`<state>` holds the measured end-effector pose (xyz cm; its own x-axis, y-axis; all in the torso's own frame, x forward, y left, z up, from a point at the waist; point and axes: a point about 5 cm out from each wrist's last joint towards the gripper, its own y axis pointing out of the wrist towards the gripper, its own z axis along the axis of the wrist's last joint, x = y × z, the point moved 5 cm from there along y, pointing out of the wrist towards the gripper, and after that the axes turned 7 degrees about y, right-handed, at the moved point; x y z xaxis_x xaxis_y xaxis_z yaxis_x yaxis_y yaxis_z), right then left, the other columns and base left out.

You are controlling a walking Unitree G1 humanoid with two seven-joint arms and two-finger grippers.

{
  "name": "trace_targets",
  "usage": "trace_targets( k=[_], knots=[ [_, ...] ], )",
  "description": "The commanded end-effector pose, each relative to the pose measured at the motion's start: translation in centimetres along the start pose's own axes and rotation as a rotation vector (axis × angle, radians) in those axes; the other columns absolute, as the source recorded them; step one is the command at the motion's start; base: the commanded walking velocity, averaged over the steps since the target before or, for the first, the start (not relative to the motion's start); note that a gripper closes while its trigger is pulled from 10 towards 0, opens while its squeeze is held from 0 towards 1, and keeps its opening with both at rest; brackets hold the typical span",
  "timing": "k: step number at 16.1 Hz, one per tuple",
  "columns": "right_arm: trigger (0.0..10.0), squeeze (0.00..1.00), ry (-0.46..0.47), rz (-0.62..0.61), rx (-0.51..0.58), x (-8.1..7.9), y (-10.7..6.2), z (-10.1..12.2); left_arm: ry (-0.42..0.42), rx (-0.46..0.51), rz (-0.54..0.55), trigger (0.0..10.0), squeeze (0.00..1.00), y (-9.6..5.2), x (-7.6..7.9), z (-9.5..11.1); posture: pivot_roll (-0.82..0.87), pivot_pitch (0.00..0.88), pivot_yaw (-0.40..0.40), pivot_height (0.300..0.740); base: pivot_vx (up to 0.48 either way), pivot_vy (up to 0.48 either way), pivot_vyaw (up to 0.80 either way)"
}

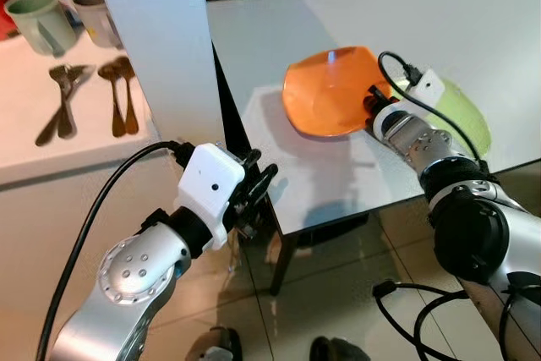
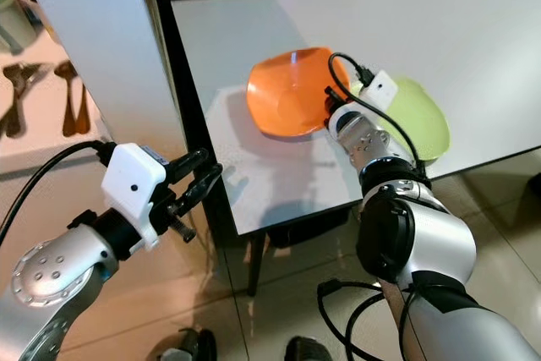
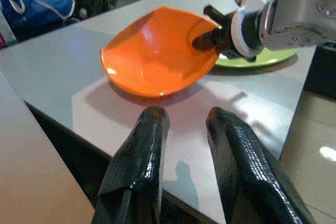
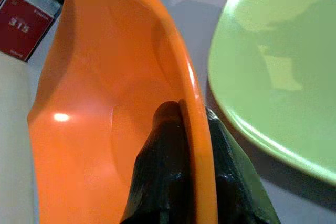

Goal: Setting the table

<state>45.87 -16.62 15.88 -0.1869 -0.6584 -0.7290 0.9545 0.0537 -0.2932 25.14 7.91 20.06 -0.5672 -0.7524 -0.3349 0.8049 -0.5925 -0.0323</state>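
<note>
Pinching the right rim of the orange bowl (image 1: pixel 330 90), the right gripper (image 1: pixel 373 101) has one finger inside the bowl and the other outside, jaws pressed onto the rim between them. The bowl sits on the grey worktop (image 1: pixel 473 31), tilted, its held side raised while its far side rests on the surface. Just beside it, on the robot's right, lies a green plate (image 1: pixel 469 116), partly hidden under the right arm's wrist.

The left gripper (image 2: pixel 196 181) hangs off the near left corner of the worktop, above the floor (image 1: pixel 338 310), holding nothing, with its jaws spread and a clear gap between the two black fingers (image 3: pixel 139 161); it points towards the bowl.

Off to the left, on a separate pale counter (image 1: pixel 25 99), several spoons (image 1: pixel 118 95) lie side by side, with two mugs (image 1: pixel 38 23) standing behind them.
</note>
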Motion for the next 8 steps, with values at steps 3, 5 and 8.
trace_targets(
  k=[3,5,8],
  knots=[
    [10.0,0.00,0.016,-0.002,0.035,-0.9,0.0,1.1,-0.005,-0.003,-0.018,10.0,0.00,-0.6,0.4,0.4,0.14,0.225,-0.031,0.740,0.000,0.000,0.00],
    [10.0,0.31,0.023,-0.003,0.018,-0.9,0.1,0.6,-0.013,-0.003,-0.034,10.0,0.00,-0.6,0.7,0.5,0.14,0.227,-0.032,0.740,0.000,0.000,0.00],
    [10.0,1.00,0.022,-0.006,0.002,-0.8,0.1,0.2,-0.016,-0.008,-0.032,10.0,0.00,-0.5,0.7,0.6,0.15,0.228,-0.038,0.740,0.000,0.000,0.00]
  ],
)
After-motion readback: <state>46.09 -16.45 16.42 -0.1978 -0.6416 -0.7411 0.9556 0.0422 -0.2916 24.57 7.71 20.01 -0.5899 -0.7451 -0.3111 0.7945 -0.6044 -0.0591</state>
